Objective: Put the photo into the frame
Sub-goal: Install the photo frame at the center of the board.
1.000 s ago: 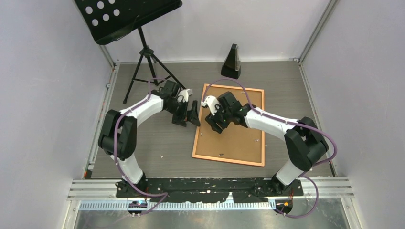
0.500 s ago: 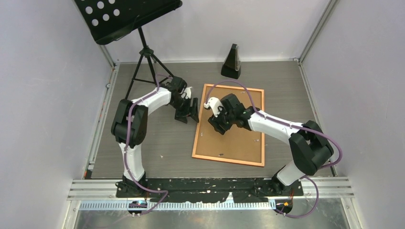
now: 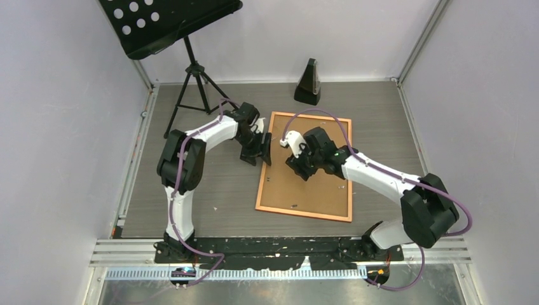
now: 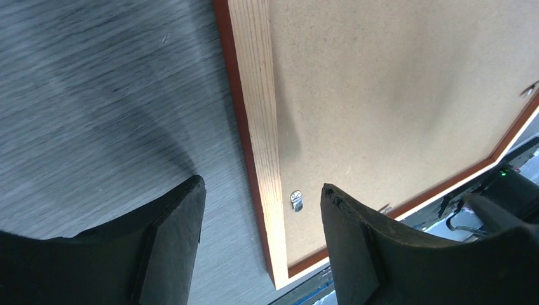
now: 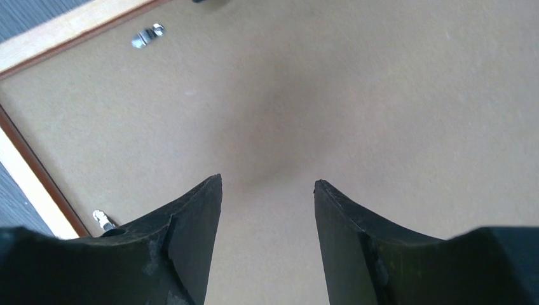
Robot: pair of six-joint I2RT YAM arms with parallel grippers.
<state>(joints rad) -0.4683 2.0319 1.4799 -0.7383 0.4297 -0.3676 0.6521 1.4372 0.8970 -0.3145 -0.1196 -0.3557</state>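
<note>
Frame point(image 3: 304, 214) face-down, orange rim, brown backing point(image 3: 311, 190) inside.

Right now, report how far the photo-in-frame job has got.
Done: the frame lies back-up with its backing board seated inside; no photo shows, so whether one lies underneath I cannot tell. In hand: the left tool is open astride the frame's left rail by a metal clip; the right tool is open over the board, empty. Left: likely working the clips.

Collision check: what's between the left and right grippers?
Only the frame, its left rail, and a strip of bare brown backing board lie between the left gripper and the right gripper. The top view shows it.
</note>
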